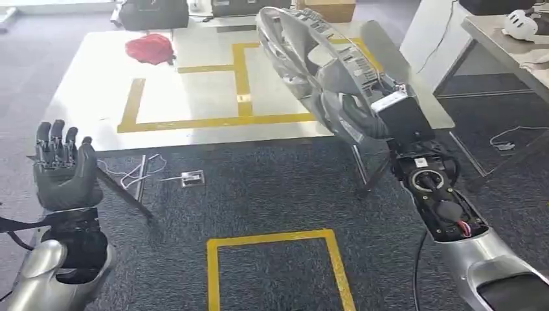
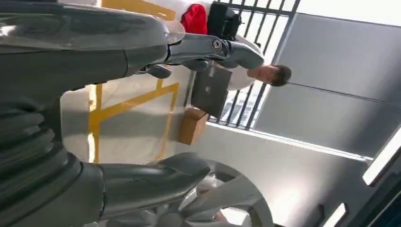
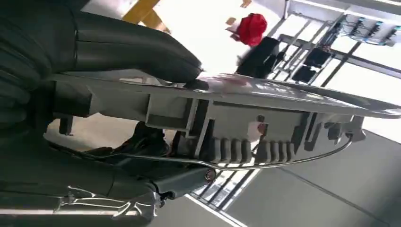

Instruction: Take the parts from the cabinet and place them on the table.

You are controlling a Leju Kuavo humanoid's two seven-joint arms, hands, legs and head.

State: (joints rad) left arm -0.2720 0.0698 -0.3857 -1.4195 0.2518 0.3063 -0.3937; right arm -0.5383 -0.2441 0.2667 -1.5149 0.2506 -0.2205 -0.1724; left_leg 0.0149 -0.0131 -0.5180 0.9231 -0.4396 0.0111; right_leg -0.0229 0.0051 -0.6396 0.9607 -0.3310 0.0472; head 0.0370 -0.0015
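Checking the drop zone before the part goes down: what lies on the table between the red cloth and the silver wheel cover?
In the head view, bare white table with yellow tape lines lies between the red cloth and the wheel cover.

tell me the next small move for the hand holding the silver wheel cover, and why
Probably carry the silver wheel cover forward and lower it toward the white table. The right hand grips it by the rim, tilted in the air above the table's near right side, not yet resting on anything. The left hand is raised, holding nothing. The bare taped area beside the red cloth looks like a fair landing spot.
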